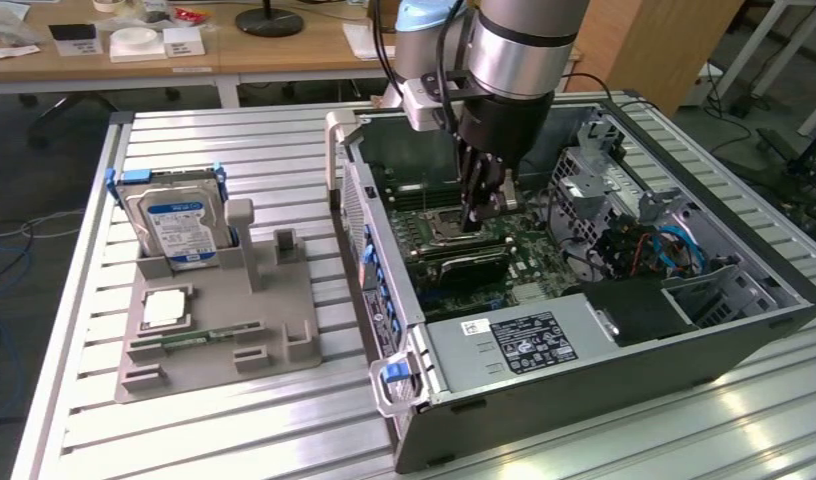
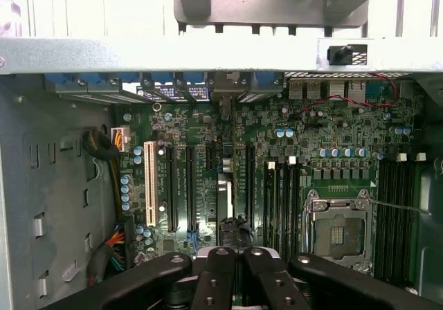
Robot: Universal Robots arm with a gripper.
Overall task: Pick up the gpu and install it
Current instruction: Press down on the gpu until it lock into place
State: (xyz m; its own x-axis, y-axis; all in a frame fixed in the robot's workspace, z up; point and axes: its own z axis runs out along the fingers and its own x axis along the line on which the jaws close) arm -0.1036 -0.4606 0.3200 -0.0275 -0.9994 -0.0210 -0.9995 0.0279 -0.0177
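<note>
**End effector closed over the expansion slots, GPU seated on edge**

End effector is lowered into the open computer case, over the middle of the motherboard. Its fingers are drawn together, nearly touching. In the wrist view they close just above the top edge of a thin dark card standing on edge among the long black expansion slots; this is probably the gpu, though little of it is visible and contact cannot be confirmed.

Left of the case in the exterior view, a grey holder tray on the slatted bench carries a hard drive and a green memory stick.

Hazards, as judged from this position:
- Off-axis pressure could tilt the card and leave one end unseated.
- A misaligned edge connector could jam against the slot wall.
- The CPU socket and nearby capacitors lie close by; lateral drift could strike them.
</note>
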